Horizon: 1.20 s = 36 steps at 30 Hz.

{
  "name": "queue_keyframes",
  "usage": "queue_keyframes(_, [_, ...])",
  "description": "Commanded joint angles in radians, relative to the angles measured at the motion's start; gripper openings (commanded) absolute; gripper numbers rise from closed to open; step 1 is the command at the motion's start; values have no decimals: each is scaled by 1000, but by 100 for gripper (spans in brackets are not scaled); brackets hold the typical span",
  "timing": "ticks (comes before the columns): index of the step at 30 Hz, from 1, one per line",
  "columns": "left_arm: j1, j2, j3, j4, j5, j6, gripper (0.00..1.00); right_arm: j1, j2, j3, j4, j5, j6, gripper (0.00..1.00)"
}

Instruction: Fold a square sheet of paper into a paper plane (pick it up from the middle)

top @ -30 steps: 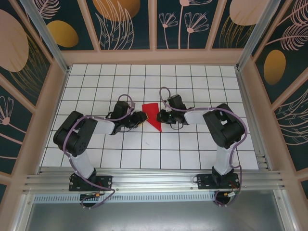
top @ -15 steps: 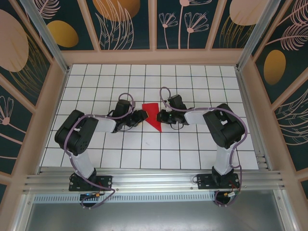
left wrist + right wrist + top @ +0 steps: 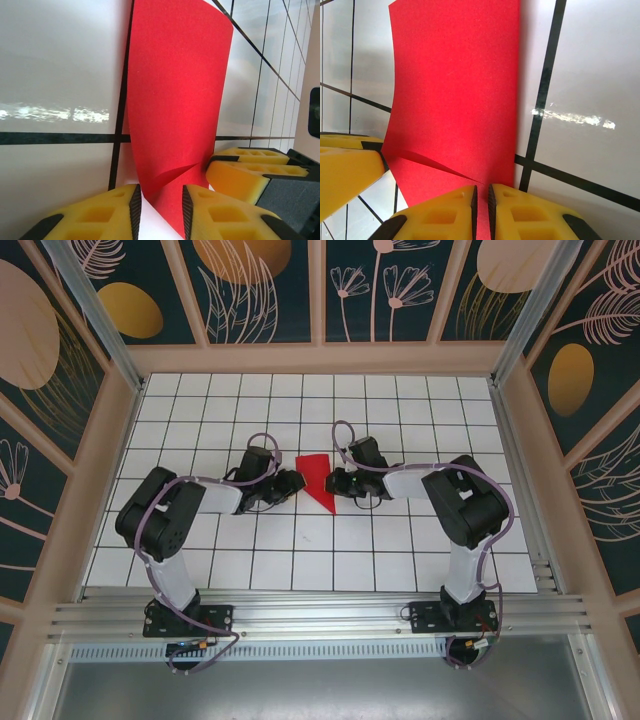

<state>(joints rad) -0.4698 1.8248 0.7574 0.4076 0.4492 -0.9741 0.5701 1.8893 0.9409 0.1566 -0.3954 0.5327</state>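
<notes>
Creasing was judged the step: square sheet of paper [image 3: 318,480] seen on the table [image 3: 400,410] as a wedge; right claw [image 3: 481,202] slightly open at its edge, left claw [image 3: 160,212] parted astride it; square pinch advised

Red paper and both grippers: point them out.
red paper [image 3: 318,478], top external view, middle of the wedge.
left gripper [image 3: 160,207], left wrist view, midway between its fingertips.
right gripper [image 3: 481,205], right wrist view, midway between its fingertips.

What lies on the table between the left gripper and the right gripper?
The folded red paper lies there, between the left gripper and the right gripper, as the top view shows.
</notes>
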Motion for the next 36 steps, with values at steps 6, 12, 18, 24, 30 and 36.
queue_keyframes(6, [-3, 27, 26, 20, 29, -14, 10, -6, -48, -46, 13, 1, -48, 21])
queue_keyframes(12, [-3, -32, 8, 1, -37, -34, 0, 0, -184, -79, 88, 125, -113, 43])
queue_keyframes(18, [-3, -105, -16, -34, -99, -59, 0, 75, -292, -159, 201, 315, -275, 62])
queue_keyframes(24, [-3, -159, -33, -49, -125, -87, 0, 177, -297, -223, 310, 467, -432, 80])
queue_keyframes(30, [-3, -157, -29, -42, -115, -116, 0, 263, -289, -357, 562, 516, -613, 77])
queue_keyframes(36, [-3, -172, -24, -53, -110, -129, 0, 313, -181, -329, 628, 550, -745, 65])
